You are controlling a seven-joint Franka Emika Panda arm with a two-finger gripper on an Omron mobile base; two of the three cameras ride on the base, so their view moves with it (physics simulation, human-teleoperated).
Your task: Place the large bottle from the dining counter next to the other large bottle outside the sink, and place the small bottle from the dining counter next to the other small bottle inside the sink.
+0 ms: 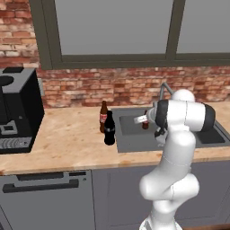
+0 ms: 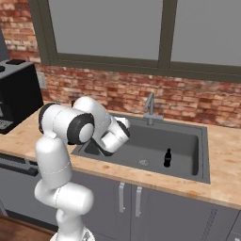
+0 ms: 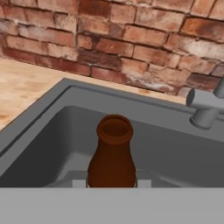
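— Over the sink point(image 1: 130, 139), what was the claw point(image 1: 144, 120) doing?

— It was closed tight on the small bottle point(image 1: 145, 123), the tiny brown one with the red label. From the hand camera the small bottle's open neck rose between the two fingers, with the grey basin wall and the brick wall behind it.

— Was that bottle touching the basin floor?

— I could not tell. In the left base picture it hung over the back left part of the basin, near the rear wall, upright.

— And the other small bottle point(image 2: 167, 157)?

— It stood upright on the basin floor, toward the front right, just beside the drain point(image 2: 143, 163). It was well apart from the claw.

— Where were the large ones?

— Both stood on the worktop point(image 1: 67, 139) just outside the sink's left rim. The other large bottle point(image 1: 103, 117), brown with a red band, was nearer the brick wall. The large bottle point(image 1: 109, 129), all black, stood just in front of it, close to the rim, and the two looked touching or nearly so.

— Anything else on that worktop?

— A black coffee machine point(image 1: 18, 108) at the far left end, and the chrome faucet point(image 2: 149, 107) behind the sink's rear edge.
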